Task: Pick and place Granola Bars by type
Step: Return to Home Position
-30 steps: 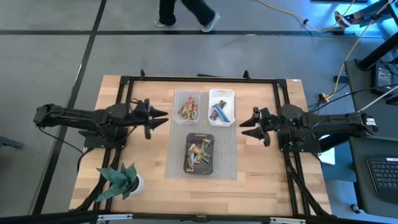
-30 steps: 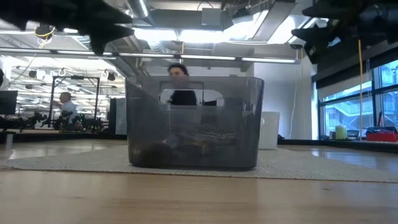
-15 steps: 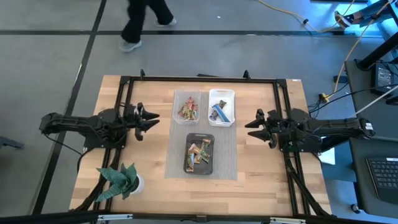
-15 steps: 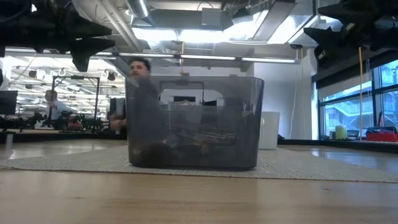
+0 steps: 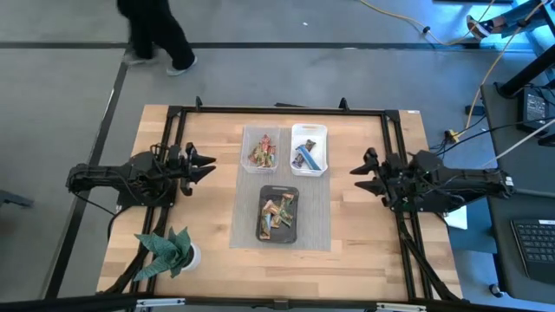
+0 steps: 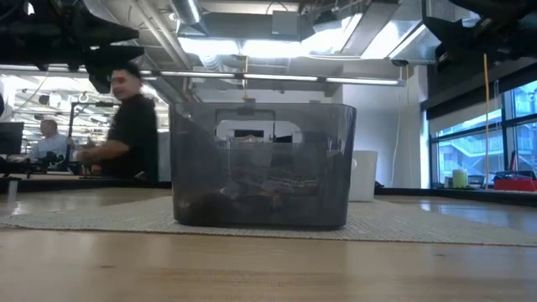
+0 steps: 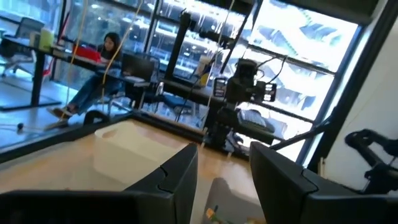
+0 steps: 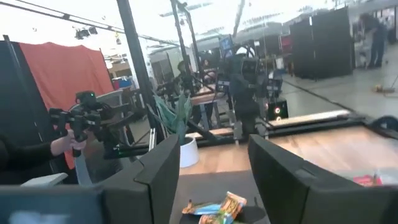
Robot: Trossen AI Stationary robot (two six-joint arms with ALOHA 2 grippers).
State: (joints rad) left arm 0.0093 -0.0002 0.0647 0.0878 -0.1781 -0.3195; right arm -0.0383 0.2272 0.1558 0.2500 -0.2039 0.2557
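Granola bars lie sorted in three trays on a mat at mid-table. Red-brown bars [image 5: 263, 152] fill the far left clear tray [image 5: 247, 143]. Blue bars [image 5: 305, 156] are in the far right white tray [image 5: 323, 139]. Green-yellow bars [image 5: 277, 213] [image 8: 217, 208] rest in the near dark tray [image 5: 264, 230] [image 6: 260, 164]. My left gripper [image 5: 206, 168] [image 7: 224, 180] hovers to the left of the trays, open, with nothing between its fingers. My right gripper [image 5: 355, 178] [image 8: 214, 174] hovers to their right, also open with nothing between its fingers. Both point level toward the trays.
A green artificial plant [image 5: 165, 251] in a white pot stands at the table's near left corner. A black frame [image 5: 277, 110] runs around the table. A person [image 5: 152, 35] [image 6: 126, 126] walks on the floor beyond the far edge. Bare wood lies on both sides of the mat.
Both grippers have drawn back from the trays, the left toward the table's left edge and the right toward the right edge, with their finger gaps unchanged. The bars and trays have kept still. The person behind the table has walked toward the left.
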